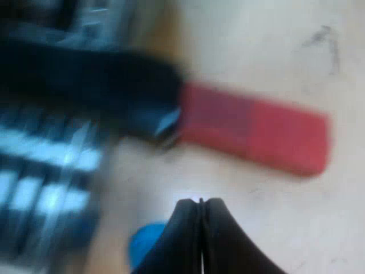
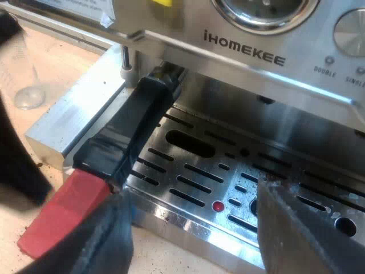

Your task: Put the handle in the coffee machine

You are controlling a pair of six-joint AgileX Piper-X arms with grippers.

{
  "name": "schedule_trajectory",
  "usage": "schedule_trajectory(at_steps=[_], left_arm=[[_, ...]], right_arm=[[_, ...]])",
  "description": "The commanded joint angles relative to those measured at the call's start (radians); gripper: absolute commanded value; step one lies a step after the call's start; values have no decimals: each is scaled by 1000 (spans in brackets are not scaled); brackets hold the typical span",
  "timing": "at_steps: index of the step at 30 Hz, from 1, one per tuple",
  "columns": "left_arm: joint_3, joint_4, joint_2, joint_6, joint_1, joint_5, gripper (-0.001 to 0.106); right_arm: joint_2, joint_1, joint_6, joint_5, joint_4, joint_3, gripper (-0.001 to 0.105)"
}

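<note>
We log the espresso machine (image 2: 251,51) close ahead. The dark handle (image 2: 128,134) runs from under its front toward seven o'clock, past the drip tray (image 2: 194,165), red end (image 2: 60,220) outermost. Right end effector (image 2: 194,200) is spread and empty beside that end. Left end effector (image 1: 201,201) is pressed together over the worktop (image 1: 256,45). The blue blur may be the tamper (image 1: 145,242).

Holder (image 2: 128,134) at espresso machine (image 2: 245,45), over drip tray (image 2: 228,171)

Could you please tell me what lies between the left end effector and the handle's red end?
Just bare tabletop, seen in the left wrist view: the left end effector sits apart from the red end.
</note>
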Motion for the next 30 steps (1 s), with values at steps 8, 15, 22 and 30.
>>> schedule_trajectory(at_steps=[8, 15, 22, 30], left_arm=[[-11, 3, -185, -66, 216, 11, 1], [-11, 3, -334, -140, 262, -43, 51], [-35, 3, -421, -179, 262, -74, 75], [-167, -13, -431, -316, 262, -101, 79]], right_arm=[[-9, -5, -15, -101, -6, -3, 60], [-16, -30, -66, -218, -6, -9, 69], [-54, -106, -102, -254, 37, -59, 69], [-159, -372, -115, -296, 204, -135, 69]])
